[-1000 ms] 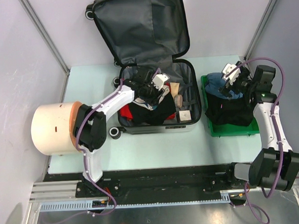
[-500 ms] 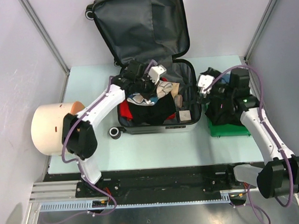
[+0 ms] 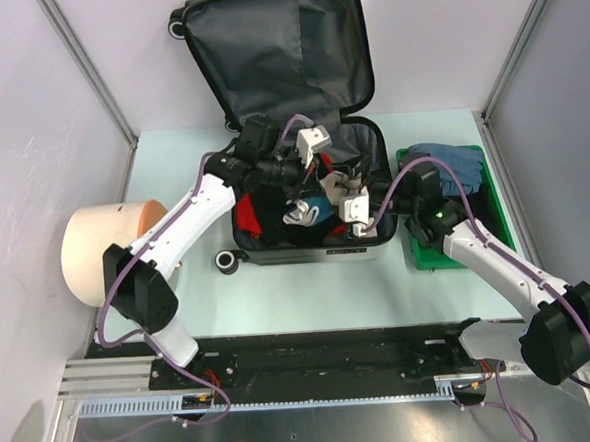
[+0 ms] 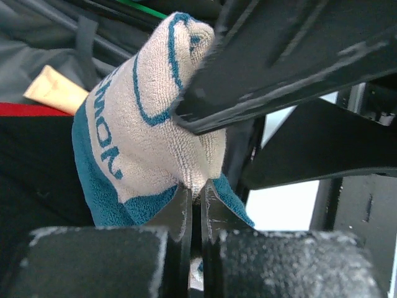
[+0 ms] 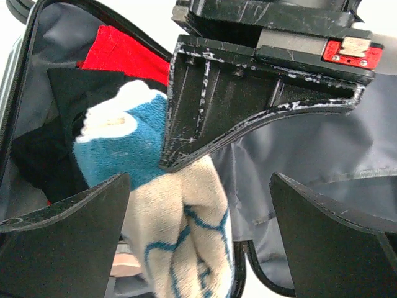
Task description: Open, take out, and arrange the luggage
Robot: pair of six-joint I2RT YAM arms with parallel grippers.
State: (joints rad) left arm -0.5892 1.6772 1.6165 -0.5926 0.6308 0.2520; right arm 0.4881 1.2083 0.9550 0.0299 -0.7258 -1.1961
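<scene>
Overhead view: even, diffuse light from above, with faint soft shadows on the pale table; the luggage lining reads dark but legible. Left wrist view: towel weave sharp, foreground soft. Right wrist view: blown-out white at the top corners, near fingers slightly blurred

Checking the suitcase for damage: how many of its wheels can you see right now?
2. One wheel sits at the far left corner of the luggage lid; another wheel at its near left corner. More may be hidden under the shell or behind the left arm.
</scene>
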